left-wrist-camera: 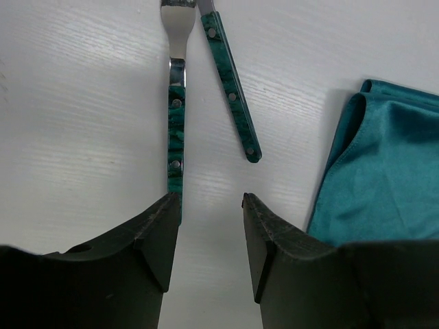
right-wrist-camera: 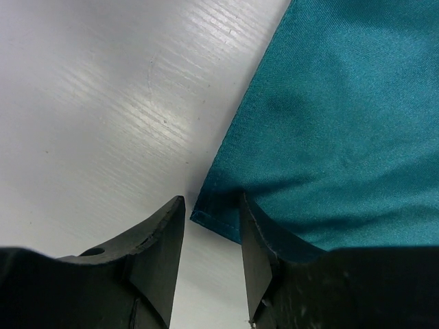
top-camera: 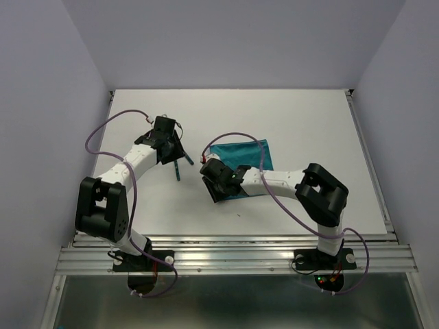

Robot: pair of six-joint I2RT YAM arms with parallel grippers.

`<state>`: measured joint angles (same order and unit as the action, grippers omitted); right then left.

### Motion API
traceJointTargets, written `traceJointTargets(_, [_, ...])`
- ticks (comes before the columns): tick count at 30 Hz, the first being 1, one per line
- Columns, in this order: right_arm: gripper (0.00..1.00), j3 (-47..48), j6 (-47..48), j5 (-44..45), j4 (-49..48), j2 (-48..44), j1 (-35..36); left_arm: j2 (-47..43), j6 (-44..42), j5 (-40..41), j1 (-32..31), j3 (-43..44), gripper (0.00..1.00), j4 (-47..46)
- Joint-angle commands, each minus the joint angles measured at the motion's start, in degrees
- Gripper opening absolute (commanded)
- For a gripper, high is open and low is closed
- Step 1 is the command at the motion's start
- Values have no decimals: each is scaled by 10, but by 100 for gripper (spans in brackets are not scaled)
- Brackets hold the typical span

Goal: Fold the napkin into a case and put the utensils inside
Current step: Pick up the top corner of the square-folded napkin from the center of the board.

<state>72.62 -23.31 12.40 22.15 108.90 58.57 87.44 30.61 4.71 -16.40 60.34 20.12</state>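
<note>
Teal napkin corner between part-open right end effector.

White arms, black joints, purple cables

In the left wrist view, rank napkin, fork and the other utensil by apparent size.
1. napkin, largest, though cropped.
2. fork.
3. second teal-handled utensil, shows less length; both run off the top edge, so their order is unsure.
</note>
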Motion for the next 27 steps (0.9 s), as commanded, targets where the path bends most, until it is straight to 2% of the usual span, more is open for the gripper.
traceJointTargets(1, [43, 25, 4, 20, -2, 8, 9, -15, 3, -6, 0, -6, 53, -11])
traceJointTargets(5, [38, 24, -5, 24, -1, 15, 15, -16, 2, -11, 0, -9, 53, -17])
traceJointTargets(10, [24, 23, -17, 33, 1, 17, 15, -18, -1, -13, 0, -13, 53, -19])
traceJointTargets(11, [23, 24, -18, 33, 0, 13, 15, -18, -1, -13, 0, -13, 53, -19])
traceJointTargets(14, [26, 25, -20, 34, 0, 6, 15, -17, -4, -15, 0, -11, 53, -20])
traceJointTargets(19, [38, 32, -24, 39, 4, 3, 15, -15, -6, -21, 0, -8, 53, -22])
traceJointTargets(24, [40, 37, -26, 43, 5, -4, 15, -17, -7, -22, 0, -10, 53, -21])
traceJointTargets(27, [38, 42, -27, 44, 5, 0, 15, -17, -8, -25, 0, -11, 53, -24])
